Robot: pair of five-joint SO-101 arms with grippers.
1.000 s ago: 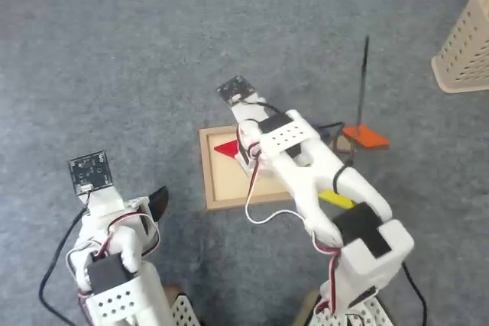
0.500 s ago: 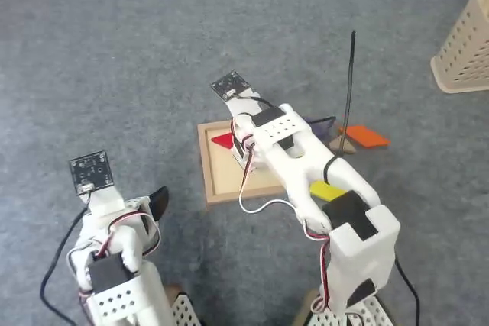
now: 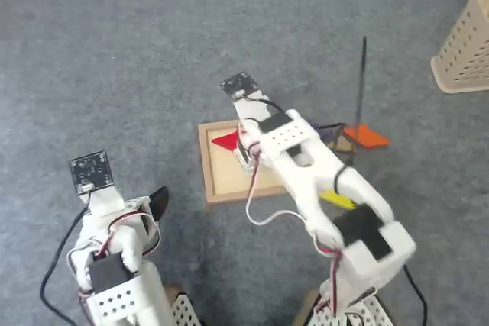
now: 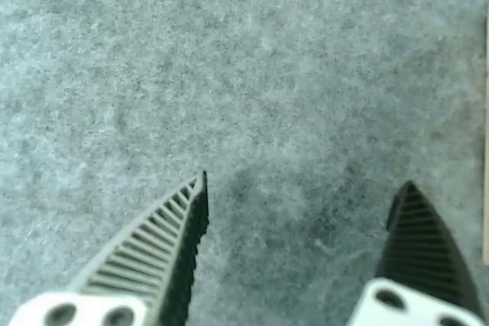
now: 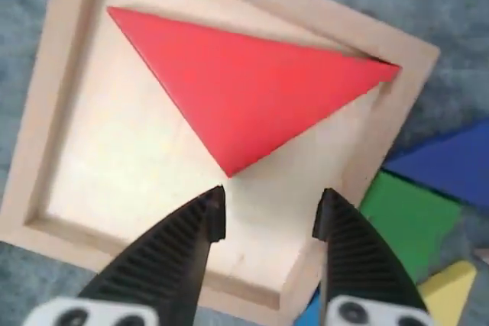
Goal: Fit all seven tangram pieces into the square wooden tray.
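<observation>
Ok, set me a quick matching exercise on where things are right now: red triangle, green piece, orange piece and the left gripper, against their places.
Things:
1. red triangle
2. green piece
3. orange piece
4. left gripper

Places:
A. open, over bare carpet
B. inside the wooden tray
C. on the carpet just outside the tray's wall, next to a blue piece
D. on the carpet by the foot of a thin black rod

Pairs: 1-B, 2-C, 3-D, 4-A.
</observation>
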